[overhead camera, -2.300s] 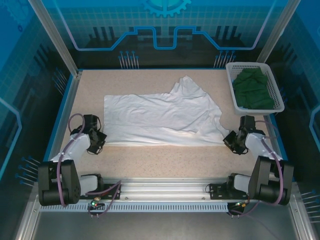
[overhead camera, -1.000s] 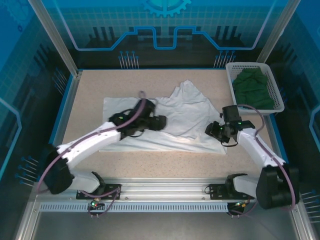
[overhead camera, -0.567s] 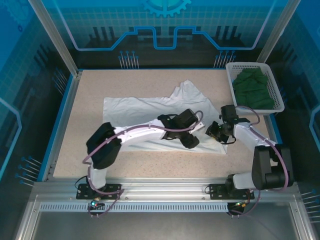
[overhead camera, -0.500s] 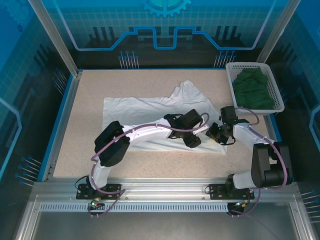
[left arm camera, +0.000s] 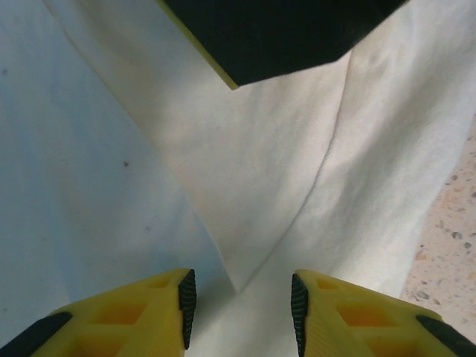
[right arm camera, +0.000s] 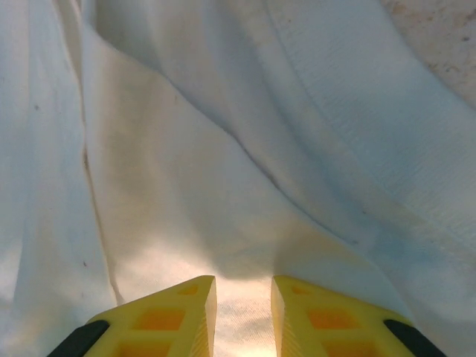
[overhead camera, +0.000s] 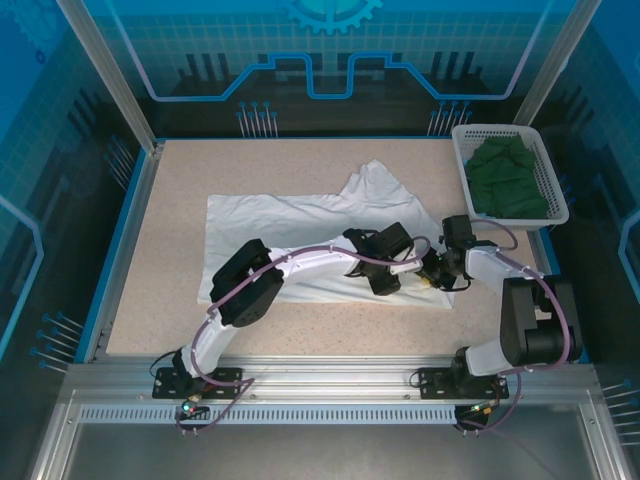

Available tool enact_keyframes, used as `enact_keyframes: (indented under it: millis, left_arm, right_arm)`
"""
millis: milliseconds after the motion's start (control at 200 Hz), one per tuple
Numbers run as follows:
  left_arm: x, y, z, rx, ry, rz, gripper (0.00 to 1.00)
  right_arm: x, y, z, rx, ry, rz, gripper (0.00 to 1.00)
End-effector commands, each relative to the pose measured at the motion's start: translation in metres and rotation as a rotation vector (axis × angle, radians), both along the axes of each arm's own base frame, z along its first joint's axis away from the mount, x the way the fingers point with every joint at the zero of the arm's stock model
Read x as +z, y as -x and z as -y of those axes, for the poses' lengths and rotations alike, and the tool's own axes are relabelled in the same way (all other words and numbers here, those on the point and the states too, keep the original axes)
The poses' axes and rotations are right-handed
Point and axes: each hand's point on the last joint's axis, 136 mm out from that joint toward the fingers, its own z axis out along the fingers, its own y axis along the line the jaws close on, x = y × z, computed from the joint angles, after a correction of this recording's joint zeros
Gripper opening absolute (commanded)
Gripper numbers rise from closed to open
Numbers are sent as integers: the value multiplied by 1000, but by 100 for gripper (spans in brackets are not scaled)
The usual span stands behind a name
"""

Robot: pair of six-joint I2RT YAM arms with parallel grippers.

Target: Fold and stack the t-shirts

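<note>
The large white t-shirt (overhead camera: 290, 225) lies spread flat across the middle of the table, no print showing. The dark green t-shirt (overhead camera: 508, 178) is bunched in the basket. My left gripper (overhead camera: 385, 283) reaches across to the white shirt's near right part and stands open, low over a crease in the cloth (left arm camera: 242, 305). My right gripper (overhead camera: 428, 275) faces it from the right, at the shirt's near right corner. Its fingers stand a narrow gap apart, pressed down on white cloth that shows between them (right arm camera: 243, 312).
The white lattice basket (overhead camera: 457, 150) sits at the back right corner of the table. The right gripper's dark body (left arm camera: 260, 37) hangs close in front of the left one. Bare speckled tabletop (overhead camera: 170, 200) runs left of and in front of the shirt.
The left arm has swung from the near left edge across the shirt to its right part. The right arm has moved in from the right edge to the shirt's corner.
</note>
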Motion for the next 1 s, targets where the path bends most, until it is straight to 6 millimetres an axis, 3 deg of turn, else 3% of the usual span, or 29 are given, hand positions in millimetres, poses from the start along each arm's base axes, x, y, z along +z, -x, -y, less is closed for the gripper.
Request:
enact_keyframes:
  millis: [0, 460, 665, 845, 995]
  left_arm:
    - [-2, -3, 4, -21, -21, 21, 41]
    - [-3, -22, 2, 17, -47, 102, 2]
    - [-2, -17, 1, 12, -33, 82, 4]
    - [10, -2, 1, -16, 28, 3, 29]
    - [23, 7, 1, -29, 93, -76, 34]
  right_arm:
    - [-6, 4, 0, -15, -28, -19, 26]
    - [-7, 3, 0, -14, -29, -20, 23]
    - [-7, 3, 0, -13, -27, -23, 22]
    - [-7, 3, 0, -14, -27, -22, 22]
    - [-7, 3, 0, -14, -28, -22, 22]
